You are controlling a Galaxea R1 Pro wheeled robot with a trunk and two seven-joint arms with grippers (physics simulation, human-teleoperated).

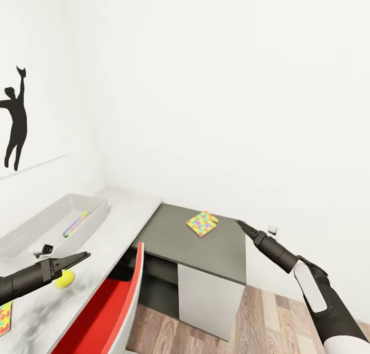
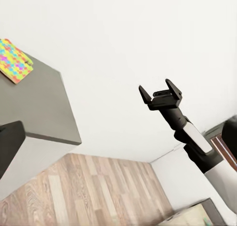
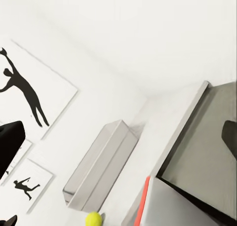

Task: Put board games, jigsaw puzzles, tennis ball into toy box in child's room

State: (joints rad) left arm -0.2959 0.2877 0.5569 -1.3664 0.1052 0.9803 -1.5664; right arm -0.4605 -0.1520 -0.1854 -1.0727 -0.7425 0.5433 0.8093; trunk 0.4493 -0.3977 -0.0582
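The light-grey toy box sits on the pale table at the left, with a thin colourful flat item inside it. The tennis ball lies on the table just under my left gripper, which is open and empty. One jigsaw puzzle rests on the dark cabinet top. A second jigsaw puzzle shows at the table's near left edge. My right gripper hovers open and empty beside the cabinet's right edge. The right wrist view shows the toy box and ball.
A red and white chair stands at the table's front. The small black object by the toy box is part of my left arm. Silhouette pictures hang on the left wall. Wood floor spreads right of the cabinet.
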